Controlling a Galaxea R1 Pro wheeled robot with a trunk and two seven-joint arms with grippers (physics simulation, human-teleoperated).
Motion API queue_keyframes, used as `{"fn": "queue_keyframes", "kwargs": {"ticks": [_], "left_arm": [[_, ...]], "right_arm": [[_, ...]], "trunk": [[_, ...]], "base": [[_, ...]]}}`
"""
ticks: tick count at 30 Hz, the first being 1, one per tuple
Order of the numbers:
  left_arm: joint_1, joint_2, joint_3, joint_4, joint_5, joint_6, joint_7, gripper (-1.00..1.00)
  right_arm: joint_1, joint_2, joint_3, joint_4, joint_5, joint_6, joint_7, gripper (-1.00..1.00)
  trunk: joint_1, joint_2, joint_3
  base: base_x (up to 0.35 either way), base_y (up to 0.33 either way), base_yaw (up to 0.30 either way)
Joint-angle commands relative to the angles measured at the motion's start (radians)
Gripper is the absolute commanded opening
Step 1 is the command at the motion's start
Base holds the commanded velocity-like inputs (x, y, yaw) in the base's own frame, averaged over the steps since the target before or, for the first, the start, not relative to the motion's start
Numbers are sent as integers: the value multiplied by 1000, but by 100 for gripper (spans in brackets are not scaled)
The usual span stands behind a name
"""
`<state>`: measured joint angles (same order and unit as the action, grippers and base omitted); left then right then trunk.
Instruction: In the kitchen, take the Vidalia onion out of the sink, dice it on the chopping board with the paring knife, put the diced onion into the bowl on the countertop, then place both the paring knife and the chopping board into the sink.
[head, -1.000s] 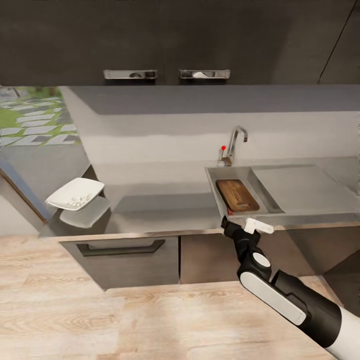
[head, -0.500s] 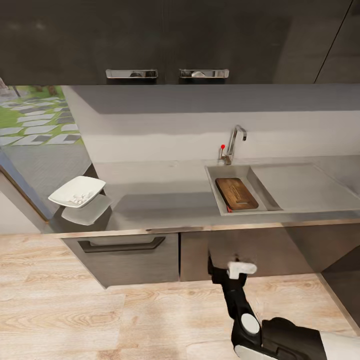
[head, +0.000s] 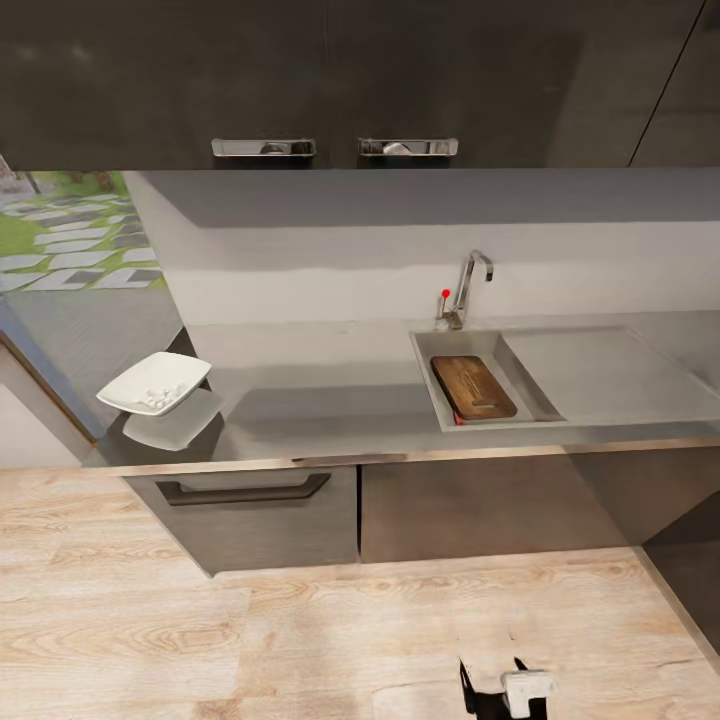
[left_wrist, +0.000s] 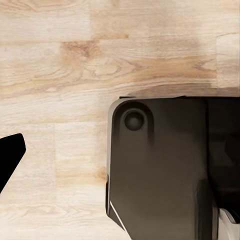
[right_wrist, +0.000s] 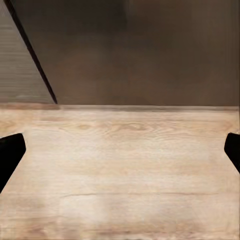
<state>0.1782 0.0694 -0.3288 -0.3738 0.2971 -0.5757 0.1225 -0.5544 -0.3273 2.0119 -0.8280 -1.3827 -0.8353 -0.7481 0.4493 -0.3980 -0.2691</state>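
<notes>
A pale wood-plank floor is spreading across the near part of the kitchen, running up to a row of dark handle-fronted cabinets. At the nearest edge of the head view the right hand is hanging low over the planks, its dark fingers and white wrist piece just showing; in the right wrist view its two dark fingertips are standing far apart at opposite sides with bare floor between them, so this hand is spread wide and gripping nothing. In the left wrist view one dark fingertip of the left hand is showing over the floor beside the robot's dark rounded base; whether that hand is spread or closed cannot be told.

Above the cabinets the long grey glossy surface is stretching across the view. At its left end, the shallow white rounded-square bowl is sitting with small pale onion bits lying inside. Toward the right end, the square recessed grey steel sink is holding the rectangular brown wooden chopping board, which is lying flat in the basin. A small red spot is peeking out at the board's near corner; what it is cannot be told. Behind the sink the angular chrome tap with its red knob is standing against the pale wall, and dark upper cabinets are hanging above.
</notes>
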Motion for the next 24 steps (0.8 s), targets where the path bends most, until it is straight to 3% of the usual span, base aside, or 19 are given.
{"fn": "queue_keyframes", "kwargs": {"ticks": [1,3,4,5,7,9,11,13,17,20,21,24], "left_arm": [[0,1,-9,-2,4,-1,9,100],[0,1,-9,-2,4,0,9,100],[0,1,-8,-2,4,0,9,100],[0,1,-8,-2,4,0,9,100],[0,1,-8,-2,4,1,9,100],[-1,1,-5,-1,4,3,9,100],[-4,1,6,-1,4,13,9,100],[-8,1,22,-1,4,30,9,100],[-27,1,58,9,5,77,9,100],[-35,1,111,26,5,95,8,100],[-36,1,148,32,5,98,6,100],[-37,1,161,38,5,96,5,100]], "right_arm": [[19,22,7,60,-40,-1,62,100],[54,79,10,210,-150,22,195,100],[61,93,10,248,-184,37,229,100],[76,129,11,346,-298,103,337,100],[89,155,11,431,-438,210,503,100],[102,162,11,484,-526,284,652,100],[116,165,11,523,-565,317,739,100],[149,169,11,541,-582,330,774,100],[186,170,11,556,-593,331,794,100],[192,164,10,566,-598,330,796,100],[193,160,10,582,-609,329,797,100],[194,160,9,588,-614,323,798,100]], "trunk": [[1,-2,-2],[1,-2,-2],[1,-2,-2],[1,-2,-2],[1,-2,-2],[1,-2,-2],[1,-2,-2],[1,-2,-2],[1,-2,-2],[1,-2,-2],[1,-2,0],[1,-2,1]], "base": [[0,0,0],[0,0,0],[0,0,0],[0,0,0],[0,0,0],[0,0,0],[0,0,0],[0,0,0],[0,0,0],[0,0,0],[0,0,-49],[0,0,-24]]}}
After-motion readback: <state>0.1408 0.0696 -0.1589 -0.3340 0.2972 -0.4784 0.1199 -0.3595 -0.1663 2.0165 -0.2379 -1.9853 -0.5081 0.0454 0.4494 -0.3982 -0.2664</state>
